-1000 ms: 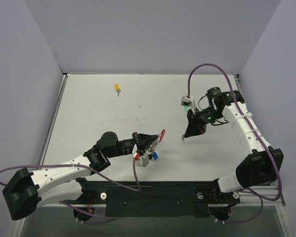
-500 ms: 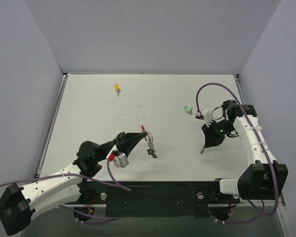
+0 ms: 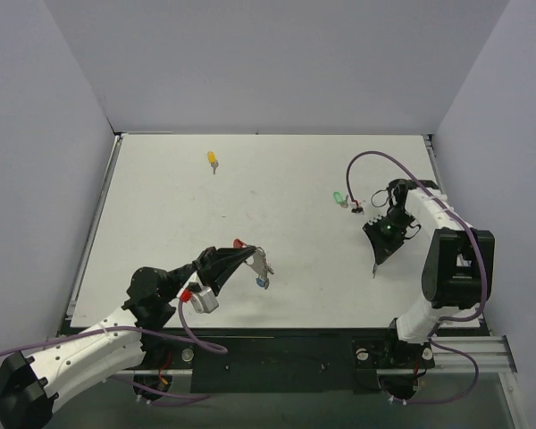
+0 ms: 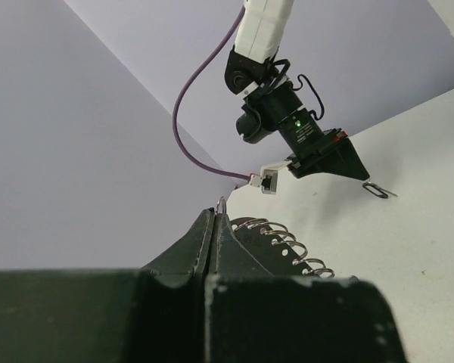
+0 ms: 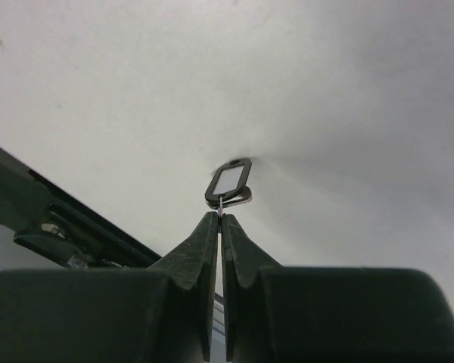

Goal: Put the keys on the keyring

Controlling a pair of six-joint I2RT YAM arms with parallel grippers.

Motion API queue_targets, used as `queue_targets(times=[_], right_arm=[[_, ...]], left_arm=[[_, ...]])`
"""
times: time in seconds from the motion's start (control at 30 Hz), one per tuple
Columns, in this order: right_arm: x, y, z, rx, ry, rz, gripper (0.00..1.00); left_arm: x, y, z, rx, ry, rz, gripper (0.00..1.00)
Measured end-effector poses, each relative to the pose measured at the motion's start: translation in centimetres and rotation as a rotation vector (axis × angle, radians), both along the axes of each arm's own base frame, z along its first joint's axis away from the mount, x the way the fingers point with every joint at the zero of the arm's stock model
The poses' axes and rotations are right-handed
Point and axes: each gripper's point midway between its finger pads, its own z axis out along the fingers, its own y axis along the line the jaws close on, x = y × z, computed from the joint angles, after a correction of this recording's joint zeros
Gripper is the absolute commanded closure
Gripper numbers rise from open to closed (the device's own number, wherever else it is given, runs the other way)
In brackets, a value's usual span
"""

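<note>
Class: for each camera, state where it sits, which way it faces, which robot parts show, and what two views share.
Top: high behind the robot, looking down on the table; both arms show.
Left wrist: behind the shut left gripper, facing across the table to the right gripper.
Right wrist: behind the shut right gripper, facing the table.
Shared: both wrist views show the black key.

- Soft, even light from above; the white table (image 3: 161, 214) is bright, without glare.
- Shadows under the arms are faint.
- In the wrist views the left hand (image 4: 214, 218) and right hand (image 5: 220, 219) look dark and slightly blurred.
</note>
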Motion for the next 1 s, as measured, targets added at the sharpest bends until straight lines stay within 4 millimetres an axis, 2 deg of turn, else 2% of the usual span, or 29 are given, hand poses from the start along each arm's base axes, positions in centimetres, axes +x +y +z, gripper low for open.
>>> queue_targets(times=[0.2, 0.43, 0.73, 1.0], right_arm=[[3.7, 0.1, -1.1, -0.035, -0.004, -0.009, 1.0], [5.8, 1.8, -1.9, -0.042, 0.001, 0.036, 1.0], [7.1, 3.6, -3.5, -0.047, 0.041, 0.062, 1.0], [7.2, 3.8, -4.1, -0.05, 0.068, 0.041, 1.0]], left_arm=[[0.2, 0.1, -0.4, 0.002, 0.019, -0.002, 1.0], [0.4, 0.4, -0.1, -0.009, 0.02, -0.002, 1.0], [0.7, 0.4, -0.3, -0.011, 0.03, -0.004, 1.0], [0.7, 0.3, -0.5, -0.007, 0.044, -0.01, 1.0]])
